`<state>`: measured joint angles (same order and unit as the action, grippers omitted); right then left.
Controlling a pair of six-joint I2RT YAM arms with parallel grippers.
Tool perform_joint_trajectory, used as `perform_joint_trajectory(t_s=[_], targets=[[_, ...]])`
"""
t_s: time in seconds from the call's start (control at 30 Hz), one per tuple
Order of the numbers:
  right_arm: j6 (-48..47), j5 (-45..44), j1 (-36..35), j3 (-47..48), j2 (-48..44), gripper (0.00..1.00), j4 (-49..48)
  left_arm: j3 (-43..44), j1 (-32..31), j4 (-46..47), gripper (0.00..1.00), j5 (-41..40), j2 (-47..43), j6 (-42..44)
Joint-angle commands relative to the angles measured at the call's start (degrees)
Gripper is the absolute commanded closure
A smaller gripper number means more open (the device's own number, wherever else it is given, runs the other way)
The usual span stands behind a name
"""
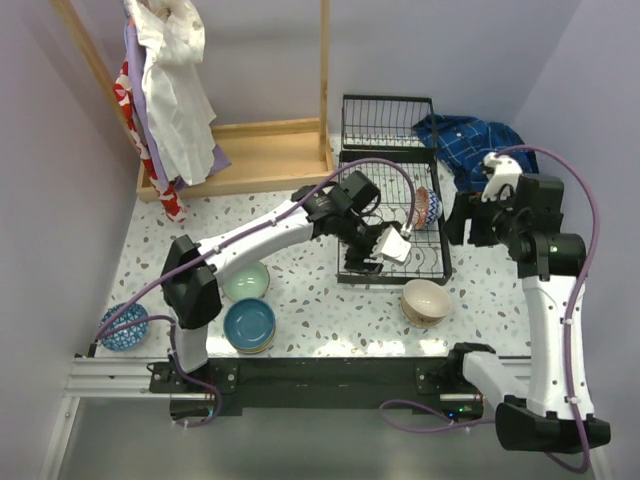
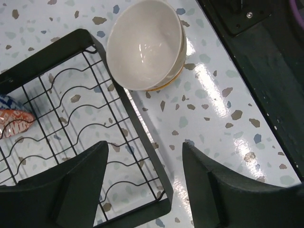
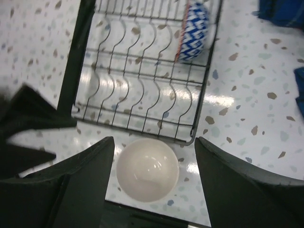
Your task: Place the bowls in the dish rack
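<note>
Speckled white terrazzo tabletop [image 1: 320,320], lilac walls [image 1: 260,60] behind; left fingers [image 2: 61,190] and right fingers [image 3: 71,190] both spread, grasping nothing.

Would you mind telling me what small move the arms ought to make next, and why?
Probably lower the left gripper toward the beige bowl: its jaws are open and empty, and the bowl sits framed between them on the table, just outside the near edge of the dish rack. Only one patterned bowl stands in the rack.
</note>
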<state>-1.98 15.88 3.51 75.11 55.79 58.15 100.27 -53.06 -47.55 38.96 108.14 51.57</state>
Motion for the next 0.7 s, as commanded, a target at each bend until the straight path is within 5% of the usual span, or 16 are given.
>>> perform_joint_trajectory(t_s=[0.0, 0.67], targets=[[17.88, -3.4, 8.25, 5.21, 3.95, 0.27, -6.92, 3.35, -4.58, -0.35, 0.32, -1.43, 1.9, 1.68], [11.56, -6.13, 14.6, 7.33, 5.47, 0.24, -1.9, 15.92, -14.7, -3.87, 0.45, -8.37, 15.96, 1.52]])
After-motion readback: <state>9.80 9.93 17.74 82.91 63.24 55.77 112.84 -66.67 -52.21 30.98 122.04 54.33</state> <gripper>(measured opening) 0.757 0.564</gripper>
